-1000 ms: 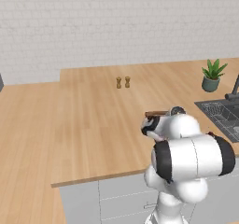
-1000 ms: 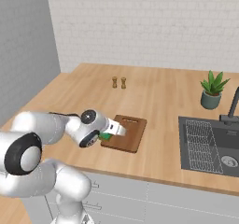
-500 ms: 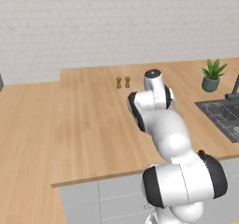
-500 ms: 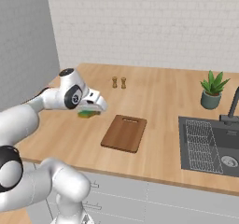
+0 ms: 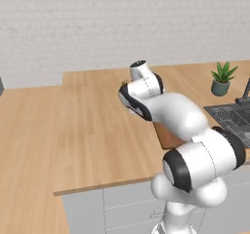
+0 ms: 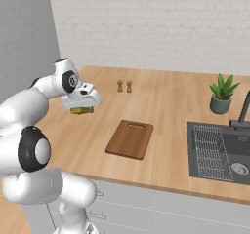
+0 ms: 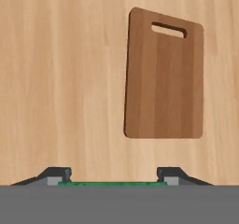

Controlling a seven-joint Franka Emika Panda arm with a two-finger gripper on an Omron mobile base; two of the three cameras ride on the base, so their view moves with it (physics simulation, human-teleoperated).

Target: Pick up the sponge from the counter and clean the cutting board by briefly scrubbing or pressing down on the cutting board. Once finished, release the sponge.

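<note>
The hand (image 6: 82, 106) hangs above the counter (image 6: 166, 101), clamped on the green sponge (image 6: 81, 110). The cutting board (image 6: 130, 139) lies to its right, nearer, well apart.

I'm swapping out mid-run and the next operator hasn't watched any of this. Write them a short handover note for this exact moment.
Gripper: shut on the sponge, held up in the air over the counter, off to one side of the cutting board, not above it. In the hand view a green strip of sponge sits between the fingertips.
Cutting board: flat on the counter, bare, slot handle towards the back wall.
Done: sponge picked up, board scrubbed.
Left: lower the sponge to the counter, then release it.
</note>
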